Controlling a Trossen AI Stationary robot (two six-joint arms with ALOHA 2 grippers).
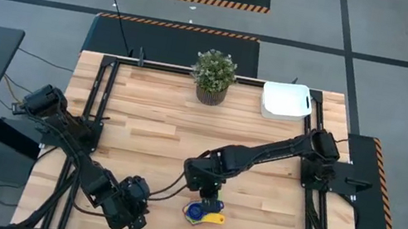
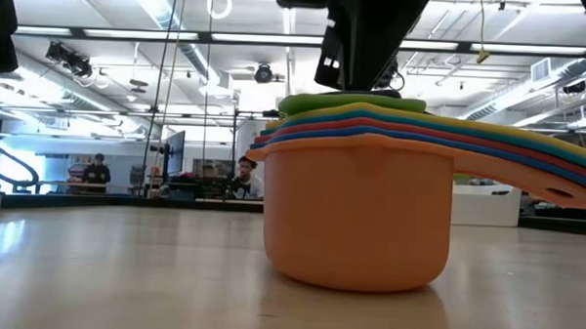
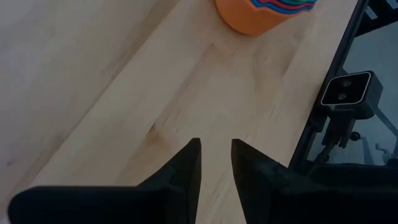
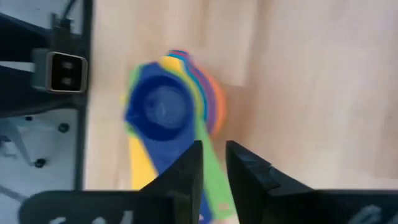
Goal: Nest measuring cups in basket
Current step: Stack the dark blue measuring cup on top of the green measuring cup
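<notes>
The measuring cups stand nested in one stack on the table near its front edge. The orange outermost cup rests on its base, and a dark blue cup sits innermost. Their handles fan out to one side. My right gripper hangs just above the stack, open by a narrow gap, with nothing between its fingers. My left gripper waits at the near left, open and empty, pointing down toward the stack. The white basket stands at the far right.
A potted green plant stands at the middle of the far edge, left of the basket. Bare wood lies between the stack and the far edge. A small camera sits on the frame at the near edge, close to the stack.
</notes>
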